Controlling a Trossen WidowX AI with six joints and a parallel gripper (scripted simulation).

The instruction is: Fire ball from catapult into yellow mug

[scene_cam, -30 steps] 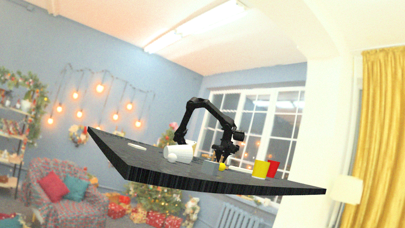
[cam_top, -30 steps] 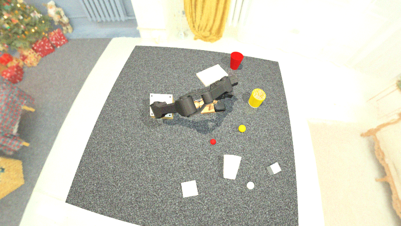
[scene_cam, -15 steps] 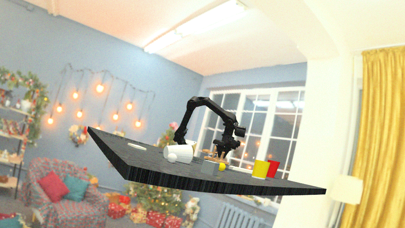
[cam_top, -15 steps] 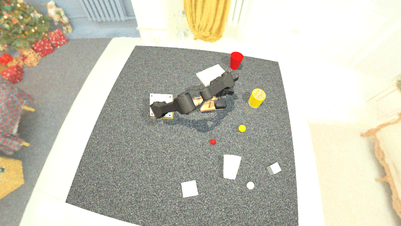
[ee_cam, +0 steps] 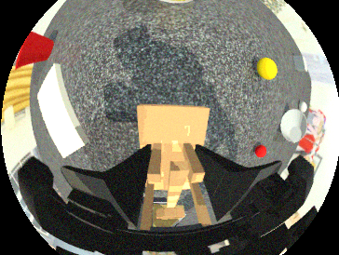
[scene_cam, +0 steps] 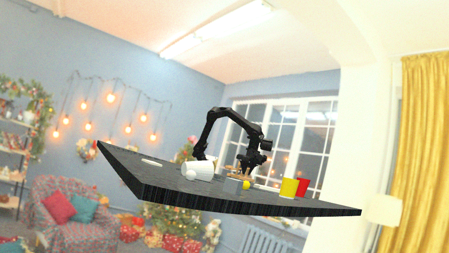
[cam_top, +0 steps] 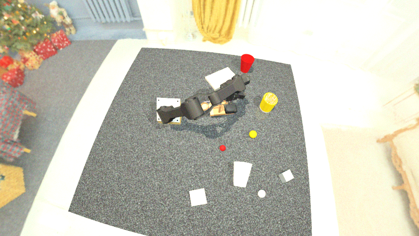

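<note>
The wooden catapult (cam_top: 215, 113) (scene_cam: 238, 177) (ee_cam: 173, 122) is held a little off the mat beside the arm's base. My gripper (scene_cam: 246, 172) (ee_cam: 173, 147) points down and is shut on the catapult, its fingers pressed against the two sides of the wooden frame. The catapult's round cup (cam_top: 204, 106) shows partly beneath the arm, with no ball seen in it. The yellow mug (cam_top: 267, 104) (scene_cam: 288, 187) stands upright beyond the catapult's front. A yellow ball (cam_top: 252, 134) (scene_cam: 246, 185) (ee_cam: 266, 69) and a smaller red ball (cam_top: 223, 148) (ee_cam: 261, 151) lie on the mat.
A red cup (cam_top: 247, 62) (scene_cam: 302, 187) (ee_cam: 35, 49) stands behind a white slab (cam_top: 220, 77) (ee_cam: 61, 112). A white tumbler (cam_top: 242, 174) (scene_cam: 199, 170) (ee_cam: 293, 126) lies on its side near a white ball (cam_top: 261, 193) (scene_cam: 190, 175), a grey-white block (cam_top: 287, 175) (scene_cam: 232, 186) and a flat white square (cam_top: 198, 197) (scene_cam: 151, 162).
</note>
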